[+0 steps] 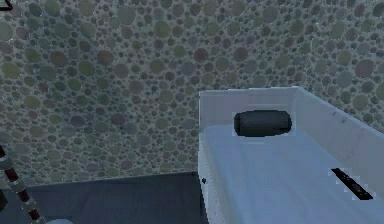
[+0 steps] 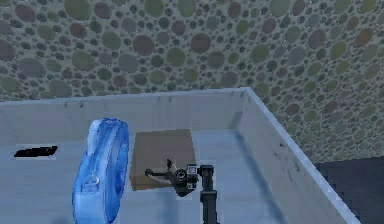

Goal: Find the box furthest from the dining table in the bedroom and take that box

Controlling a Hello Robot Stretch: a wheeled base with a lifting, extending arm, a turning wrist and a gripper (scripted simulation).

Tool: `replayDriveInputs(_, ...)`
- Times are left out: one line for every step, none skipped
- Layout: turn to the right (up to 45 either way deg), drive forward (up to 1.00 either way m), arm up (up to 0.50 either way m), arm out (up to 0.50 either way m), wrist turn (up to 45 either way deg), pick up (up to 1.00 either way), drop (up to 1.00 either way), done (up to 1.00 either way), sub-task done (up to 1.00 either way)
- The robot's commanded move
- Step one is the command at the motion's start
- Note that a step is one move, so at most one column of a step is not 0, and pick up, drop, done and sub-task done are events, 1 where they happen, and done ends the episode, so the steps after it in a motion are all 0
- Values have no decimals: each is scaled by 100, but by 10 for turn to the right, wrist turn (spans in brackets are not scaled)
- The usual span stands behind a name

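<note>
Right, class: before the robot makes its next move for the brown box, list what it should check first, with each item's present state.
1. Brown box in sight, resting on the white rimmed surface: ok.
2. Jaws near the box, at the end of the arm: ok, they show just in front of it.
3. Jaws touching the box: cannot tell.
4. Anything held: cannot tell, since the box lies right behind the jaws.
5. Room beside the box: probably not ok, as a blue translucent object stands close against its left side in the arm side view.
6. Right box for the task: cannot tell.
</note>
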Motion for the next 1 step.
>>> replayDriveInputs(0,0,0,0,0,100,0,0,0)
